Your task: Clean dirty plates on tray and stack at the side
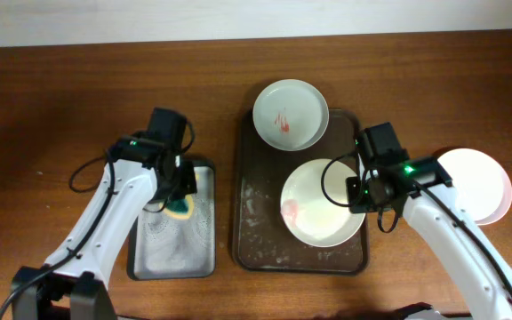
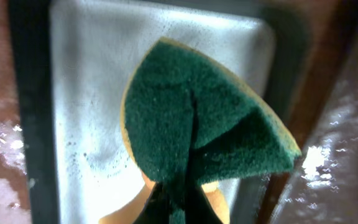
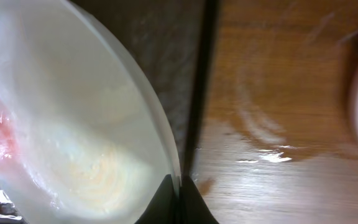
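Overhead — three plates (image 1: 291, 114) (image 1: 323, 203) (image 1: 476, 182) — left fingers (image 2: 157, 211) tight on one sponge (image 2: 204, 118), right fingers (image 3: 197, 208) on plate

Robotics lab bench, wooden table (image 1: 52, 98), dish tray (image 1: 256, 178)

Wooden table (image 1: 43, 107) (wet in places).

Wide bare worktop (image 1: 34, 116) at my far left. On the brown tray (image 1: 254, 213) I see only its left strip free; small plate (image 1: 290, 112) and large plate (image 1: 323, 209) fill the rest. A single plate crowds my right arm (image 1: 456, 236).
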You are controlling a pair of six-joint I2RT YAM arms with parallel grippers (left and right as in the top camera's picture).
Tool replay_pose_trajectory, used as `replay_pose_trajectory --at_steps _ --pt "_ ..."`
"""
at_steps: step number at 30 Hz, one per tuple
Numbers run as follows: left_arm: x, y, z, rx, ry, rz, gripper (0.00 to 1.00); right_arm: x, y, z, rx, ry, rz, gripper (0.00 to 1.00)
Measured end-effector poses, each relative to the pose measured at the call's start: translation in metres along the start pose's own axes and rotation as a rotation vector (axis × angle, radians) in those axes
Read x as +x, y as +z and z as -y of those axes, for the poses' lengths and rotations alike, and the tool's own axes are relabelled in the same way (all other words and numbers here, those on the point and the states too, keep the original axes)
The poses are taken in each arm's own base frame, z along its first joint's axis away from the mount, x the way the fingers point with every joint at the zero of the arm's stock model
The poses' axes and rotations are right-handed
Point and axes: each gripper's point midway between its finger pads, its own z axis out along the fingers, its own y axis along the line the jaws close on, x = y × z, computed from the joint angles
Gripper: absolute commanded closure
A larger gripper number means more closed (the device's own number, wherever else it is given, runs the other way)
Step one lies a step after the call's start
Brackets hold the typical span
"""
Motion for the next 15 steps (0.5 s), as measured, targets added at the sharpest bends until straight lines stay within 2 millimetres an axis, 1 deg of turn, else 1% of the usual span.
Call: replay_pose_trajectory --at_steps 1,2,3,5,6,8,9,11,12,14,15 --pt "0.006 0.01 -0.004 0.017 -0.006 -0.023 1.0 -0.005 -0.01 -0.002 0.024 -0.028 0.041 0.96" --pt "0.017 0.022 -0.009 0.041 -0.018 -0.06 0.94 -0.011 -0.023 -0.007 0.053 -0.07 0.095 0.96" --pt "0.023 0.027 -0.013 0.048 -0.031 -0.081 0.85 -0.015 -0.034 -0.011 0.083 -0.106 0.138 0.96" --pt "0.025 0.028 -0.014 0.069 -0.027 -0.094 0.42 -0.02 -0.053 -0.016 0.169 -0.187 0.214 0.96" --pt "0.025 0.028 -0.013 0.084 -0.021 -0.095 0.34 -0.023 -0.063 -0.02 0.23 -0.237 0.259 0.96" --pt "0.027 0.023 -0.008 0.116 -0.012 -0.095 0.25 -0.024 -0.075 -0.027 0.333 -0.329 0.323 0.96" --pt "0.026 0.018 -0.006 0.126 -0.012 -0.084 0.2 -0.026 -0.085 -0.032 0.396 -0.381 0.377 0.96" --pt "0.017 -0.001 -0.002 0.158 -0.001 -0.022 0.03 -0.026 -0.1 -0.046 0.459 -0.456 0.459 0.96" --pt "0.011 -0.012 0.0 0.172 -0.001 0.016 0.0 -0.027 -0.107 -0.05 0.49 -0.479 0.494 0.96" --pt "0.005 -0.032 0.002 0.195 0.008 0.084 0.0 -0.028 -0.117 -0.055 0.535 -0.507 0.548 0.96" --pt "0.004 -0.038 0.003 0.201 0.009 0.103 0.0 -0.03 -0.123 -0.055 0.567 -0.514 0.577 0.96"
